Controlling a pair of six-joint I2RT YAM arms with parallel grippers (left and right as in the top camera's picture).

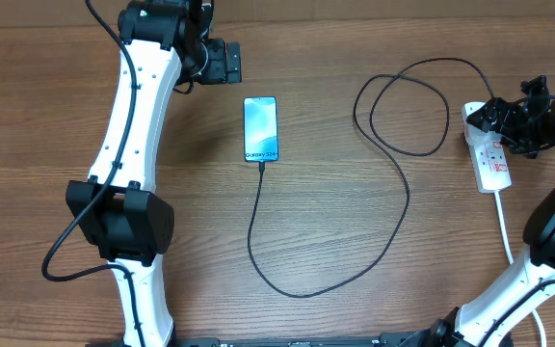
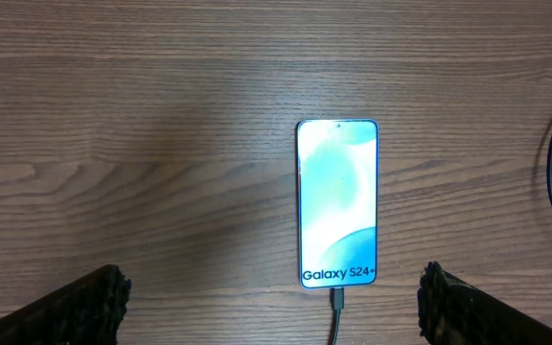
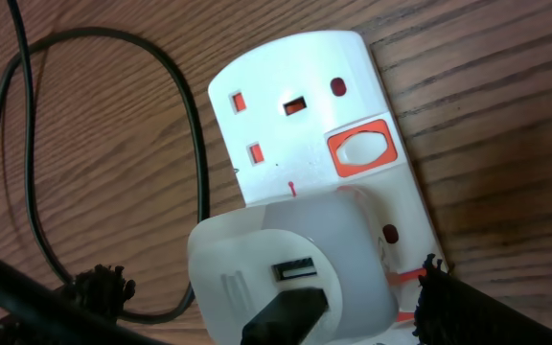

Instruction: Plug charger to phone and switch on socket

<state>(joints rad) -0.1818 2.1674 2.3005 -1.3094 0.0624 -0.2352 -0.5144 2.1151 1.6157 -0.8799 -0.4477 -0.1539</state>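
The phone [image 1: 261, 128] lies flat on the wooden table with its blue-cyan screen lit; the left wrist view shows the phone [image 2: 337, 203] reading "Galaxy S24+". The charger [image 1: 393, 207], a thin black cable, has its connector tip [image 2: 337, 299] in the phone's bottom edge. It loops across the table to the socket [image 1: 490, 154], a white power strip. There its black plug [image 3: 286, 316] sits in a white adapter [image 3: 295, 259]. A red-framed switch [image 3: 359, 150] lies just beyond. My right gripper [image 3: 271, 305] is open astride the adapter. My left gripper [image 2: 271, 311] hangs open, up-left of the phone.
The strip's white cord [image 1: 505, 226] runs toward the table's front right, beside my right arm's base. The black cable makes two overlapping loops [image 1: 403, 106] left of the strip. My left arm [image 1: 123, 145] stretches along the table's left side.
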